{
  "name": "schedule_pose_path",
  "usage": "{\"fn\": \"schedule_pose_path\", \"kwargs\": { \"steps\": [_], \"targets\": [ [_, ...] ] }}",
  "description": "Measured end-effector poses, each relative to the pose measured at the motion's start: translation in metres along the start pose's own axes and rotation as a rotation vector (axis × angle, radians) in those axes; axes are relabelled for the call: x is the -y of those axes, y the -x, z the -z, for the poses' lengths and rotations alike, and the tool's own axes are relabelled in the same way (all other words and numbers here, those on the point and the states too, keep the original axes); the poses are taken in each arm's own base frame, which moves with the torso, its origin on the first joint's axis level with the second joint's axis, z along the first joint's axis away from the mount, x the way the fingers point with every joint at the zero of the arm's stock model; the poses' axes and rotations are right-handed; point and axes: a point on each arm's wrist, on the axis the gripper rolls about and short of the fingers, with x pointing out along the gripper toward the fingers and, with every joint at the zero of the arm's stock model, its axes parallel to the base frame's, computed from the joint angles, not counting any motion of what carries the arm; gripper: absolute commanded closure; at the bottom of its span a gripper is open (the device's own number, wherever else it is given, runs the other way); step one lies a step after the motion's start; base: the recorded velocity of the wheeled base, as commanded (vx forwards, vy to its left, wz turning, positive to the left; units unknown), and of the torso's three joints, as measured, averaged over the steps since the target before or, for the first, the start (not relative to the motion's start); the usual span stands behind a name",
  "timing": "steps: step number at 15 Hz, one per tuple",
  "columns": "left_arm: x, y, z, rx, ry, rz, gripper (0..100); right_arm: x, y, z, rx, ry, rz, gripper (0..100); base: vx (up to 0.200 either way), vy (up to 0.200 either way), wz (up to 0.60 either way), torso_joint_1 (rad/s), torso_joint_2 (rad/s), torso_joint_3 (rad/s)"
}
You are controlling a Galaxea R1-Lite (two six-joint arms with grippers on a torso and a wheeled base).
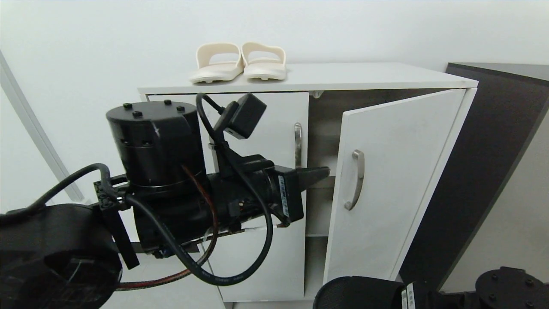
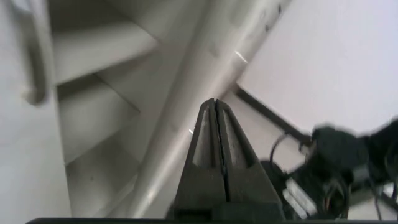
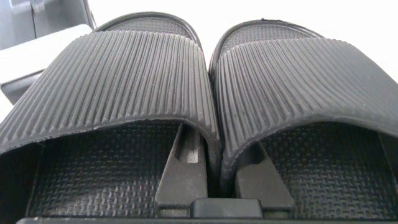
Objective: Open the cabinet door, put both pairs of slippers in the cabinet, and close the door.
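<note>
Cabinet (image 1: 386,77), white, two doors. Left door (image 1: 274,111) shut. Right door (image 1: 394,171) hinged on the far right and standing part open; its free edge swings out toward the near side, leaving a narrow dark gap between the doors.

Left gripper (image 1: 321,172): fingers pressed together with nothing between them. The tips poke into that gap, just left of the right door's free edge and about level with its handle (image 1: 356,180). A shelf (image 2: 99,43) shows inside, beyond the tips.

Right gripper (image 3: 217,180): low and near, right of the left arm. One finger sits inside each of the black slippers (image 3: 149,68), nipping their adjoining side walls together, so the pair is carried as one. Their long axis runs straight out from the claw.

Cream slippers (image 1: 239,62): side by side on the cabinet top, toward its left, long axis near-to-far.

Key relation: the opening lies up, far and slightly left of the carried pair, and the gap looks too tight for it. The left arm is nearer the door edge and is likely the one to push it rightward and wider first.
</note>
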Motion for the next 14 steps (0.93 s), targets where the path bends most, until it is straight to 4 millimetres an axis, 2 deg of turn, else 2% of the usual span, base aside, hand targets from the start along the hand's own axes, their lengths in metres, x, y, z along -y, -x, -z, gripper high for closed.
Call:
{"fn": "schedule_pose_path", "kwargs": {
  "steps": [3, 11, 14],
  "targets": [
    [-0.004, -0.004, -0.004, 0.023, 0.015, -0.002, 100, -0.004, 0.003, 0.006, -0.021, 0.021, -0.014, 100, 0.0, 0.0, 0.0, 0.0, 0.0, 0.0],
    [-0.025, -0.065, -0.004, 0.067, 0.081, 0.01, 100, -0.011, 0.008, 0.018, -0.065, 0.062, -0.064, 100, 0.0, 0.0, 0.0, 0.0, 0.0, 0.0],
    [-0.031, -0.075, 0.002, 0.065, 0.084, 0.001, 100, -0.011, 0.008, 0.019, -0.07, 0.06, -0.064, 100, -0.2, 0.0, 0.0, 0.001, 0.0, -0.001]
  ]
}}
